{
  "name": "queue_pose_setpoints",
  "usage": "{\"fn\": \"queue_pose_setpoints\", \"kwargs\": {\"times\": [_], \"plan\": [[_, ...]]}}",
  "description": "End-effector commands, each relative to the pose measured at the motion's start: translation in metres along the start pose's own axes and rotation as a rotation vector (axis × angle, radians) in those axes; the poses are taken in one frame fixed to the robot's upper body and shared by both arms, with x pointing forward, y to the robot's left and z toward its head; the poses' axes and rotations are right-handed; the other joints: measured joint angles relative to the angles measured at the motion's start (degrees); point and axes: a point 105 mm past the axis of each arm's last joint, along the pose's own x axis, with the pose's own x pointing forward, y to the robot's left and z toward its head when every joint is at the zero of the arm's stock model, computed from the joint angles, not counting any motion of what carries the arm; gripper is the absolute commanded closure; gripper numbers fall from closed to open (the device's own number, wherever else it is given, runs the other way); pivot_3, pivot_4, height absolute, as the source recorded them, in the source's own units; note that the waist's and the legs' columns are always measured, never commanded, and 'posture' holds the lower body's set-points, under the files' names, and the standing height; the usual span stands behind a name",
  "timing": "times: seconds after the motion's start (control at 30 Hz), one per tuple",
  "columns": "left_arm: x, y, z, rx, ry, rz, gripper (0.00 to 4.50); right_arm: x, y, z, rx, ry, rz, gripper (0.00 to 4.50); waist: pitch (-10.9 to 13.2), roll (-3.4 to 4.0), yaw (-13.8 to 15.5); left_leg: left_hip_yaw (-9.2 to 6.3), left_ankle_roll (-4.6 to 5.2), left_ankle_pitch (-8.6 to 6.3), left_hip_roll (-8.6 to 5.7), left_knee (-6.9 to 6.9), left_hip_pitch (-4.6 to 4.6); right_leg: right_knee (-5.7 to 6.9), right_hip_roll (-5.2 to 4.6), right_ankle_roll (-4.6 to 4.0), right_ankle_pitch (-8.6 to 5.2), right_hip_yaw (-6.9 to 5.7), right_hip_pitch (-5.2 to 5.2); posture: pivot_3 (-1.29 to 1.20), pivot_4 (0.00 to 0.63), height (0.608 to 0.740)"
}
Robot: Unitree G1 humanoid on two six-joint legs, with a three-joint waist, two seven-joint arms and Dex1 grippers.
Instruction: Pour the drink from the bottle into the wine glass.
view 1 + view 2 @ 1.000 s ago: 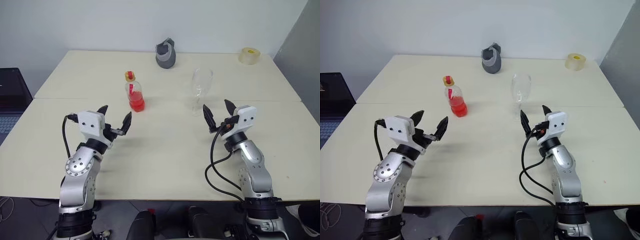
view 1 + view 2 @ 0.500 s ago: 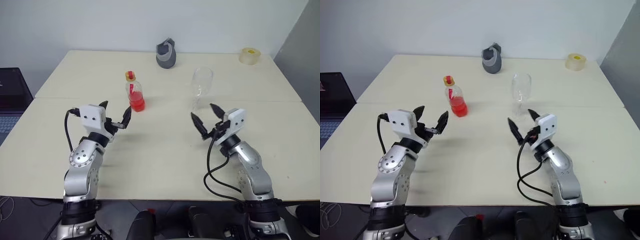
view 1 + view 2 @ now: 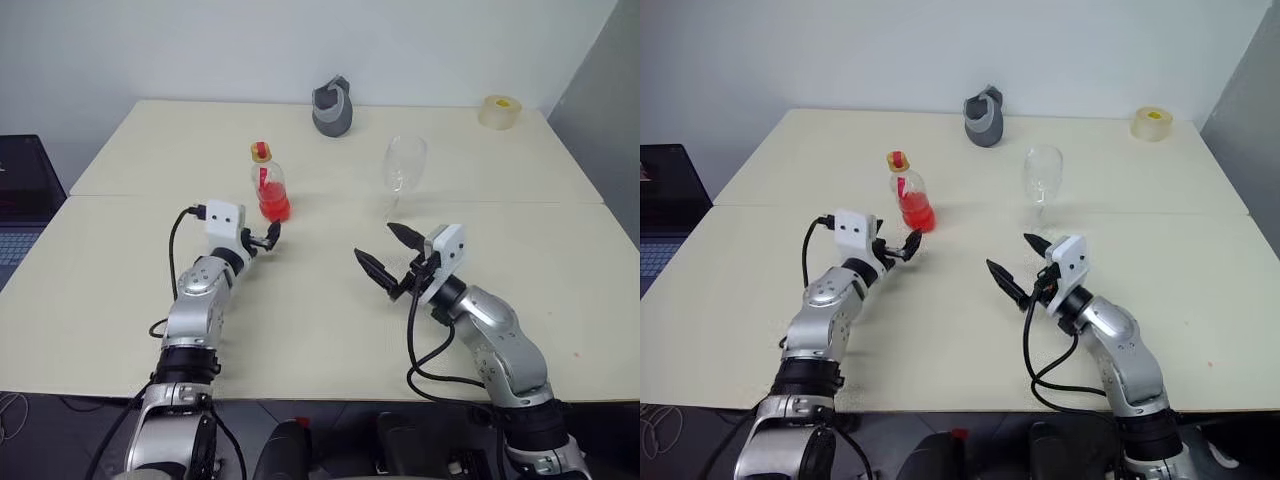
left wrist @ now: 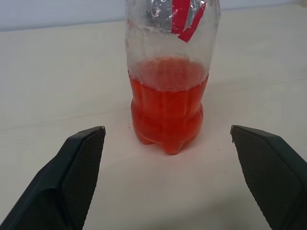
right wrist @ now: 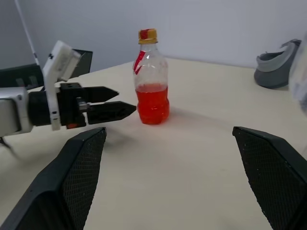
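I've got the left gripper (image 3: 262, 240) just short of the bottle (image 3: 270, 183), jaws wide, nothing held. The bottle stands upright on the worktop (image 3: 330, 300), its red drink (image 4: 168, 115) filling the lower part. Beside the bottle stands the wine glass (image 3: 402, 176). Near the glass, the right gripper (image 3: 388, 254) hangs wide-jawed, empty.

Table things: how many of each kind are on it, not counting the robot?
Bottle with red drink: 1
Wine glass: 1
Grey jug-like thing: 1
Roll of tape: 1
Total: 4
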Motion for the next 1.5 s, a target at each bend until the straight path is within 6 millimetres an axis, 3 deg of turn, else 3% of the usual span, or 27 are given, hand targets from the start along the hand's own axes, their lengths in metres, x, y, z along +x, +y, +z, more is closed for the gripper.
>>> {"fn": "queue_pose_setpoints", "kwargs": {"times": [0.03, 0.17, 0.7, 1.27, 1.37, 1.5], "plan": [[0.010, -0.001, 0.012, 0.029, -0.042, -0.008, 0.00, 0.003, 0.011, 0.018, -0.052, -0.040, 0.068, 0.02, 0.00, 0.00, 0.00, 0.00, 0.00, 0.00, -0.01, 0.00, 0.00, 0.00, 0.00, 0.00, 0.00, 0.00, 0.00, 0.00, 0.150, 0.740], [0.025, -0.005, 0.013, 0.045, -0.024, -0.036, 0.00, 0.005, 0.014, 0.020, -0.062, -0.035, 0.091, 0.02, 0.01, -0.01, 0.00, 0.01, 0.00, 0.00, -0.03, 0.03, -0.04, 0.00, 0.00, 0.00, 0.00, -0.20, 0.00, 0.00, 0.150, 0.740], [0.050, -0.003, 0.020, 0.005, -0.026, -0.030, 0.00, 0.008, 0.017, 0.026, -0.057, -0.052, 0.091, 0.02, 0.01, -0.02, 0.02, -0.14, -0.01, 0.01, -0.04, 0.09, -0.22, -0.05, -0.03, 0.00, 0.00, -0.76, -0.01, 0.00, 0.150, 0.740], [0.063, -0.006, 0.026, -0.102, -0.019, -0.030, 0.00, 0.012, 0.019, 0.029, -0.055, -0.069, 0.094, 0.02, 0.02, -0.03, 0.00, -0.14, -0.01, 0.01, -0.06, 0.10, -0.23, -0.03, -0.03, 0.00, 0.00, -0.79, -0.01, 0.00, 0.150, 0.740], [0.064, -0.007, 0.029, -0.109, -0.026, -0.033, 0.56, 0.013, 0.020, 0.029, -0.056, -0.072, 0.096, 0.00, 0.02, -0.03, 0.00, -0.15, -0.01, 0.01, -0.06, 0.10, -0.23, -0.02, -0.03, 0.00, 0.00, -0.80, -0.01, 0.00, 0.150, 0.740], [0.065, -0.007, 0.033, -0.087, -0.038, -0.042, 1.71, 0.013, 0.021, 0.030, -0.060, -0.074, 0.098, 0.00, 0.02, -0.03, 0.00, -0.15, -0.01, 0.02, -0.07, 0.11, -0.24, -0.02, -0.03, 0.00, 0.00, -0.80, -0.01, 0.00, 0.150, 0.740]]}}
